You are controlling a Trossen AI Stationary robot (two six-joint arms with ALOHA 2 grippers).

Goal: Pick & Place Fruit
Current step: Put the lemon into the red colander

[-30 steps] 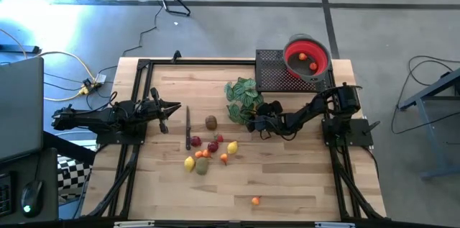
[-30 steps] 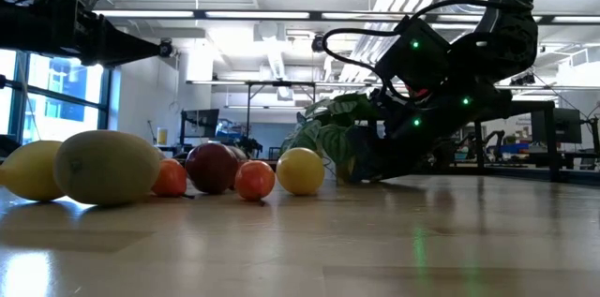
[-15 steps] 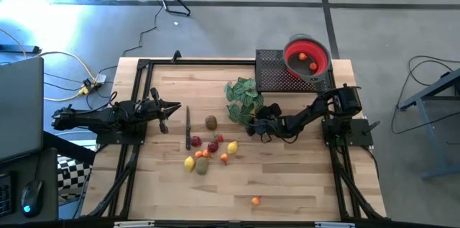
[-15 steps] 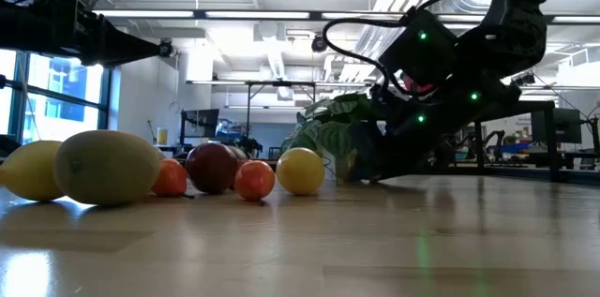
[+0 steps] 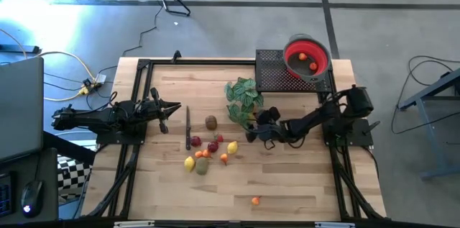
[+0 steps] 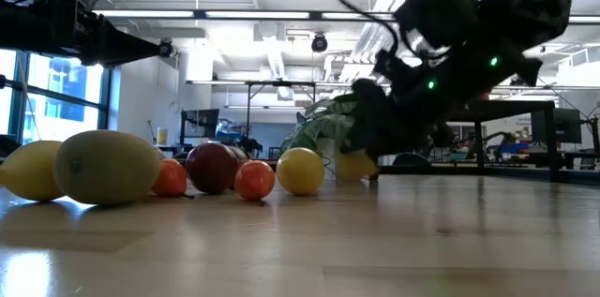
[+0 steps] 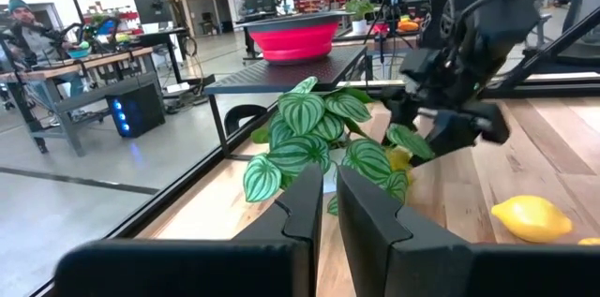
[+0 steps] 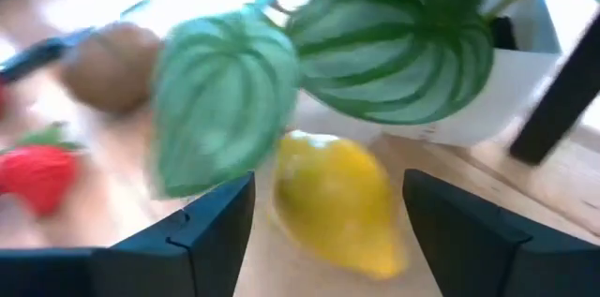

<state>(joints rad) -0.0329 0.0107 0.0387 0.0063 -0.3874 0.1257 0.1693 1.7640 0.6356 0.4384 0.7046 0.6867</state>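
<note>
My right gripper (image 8: 328, 185) is open, low over the table beside the green leafy plant (image 5: 243, 98). A yellow lemon (image 8: 339, 205) lies on the wood between its two fingers, under the leaves; I see no touch. The same lemon (image 6: 354, 164) shows below the gripper in the low view. More small fruit (image 5: 208, 149) lie in a cluster on the table: lemons, red and orange pieces, and a brown one (image 5: 210, 121). One orange piece (image 5: 255, 201) lies alone near the near edge. My left gripper (image 5: 171, 108) is shut and waits at the table's left.
The red bowl (image 5: 307, 57) with two fruits inside stands on a black mesh stand (image 5: 277, 75) at the far right. A dark, thin tool (image 5: 188, 127) lies left of the fruit cluster. The plant's leaves overhang the lemon. Bare wood lies toward the near edge.
My right gripper has shifted a little toward the near edge and the left, along the plant's side, while its wrist has risen and tipped. In the low view the lemon below it, hidden before, has come into sight. The fruit cluster has stayed put.
</note>
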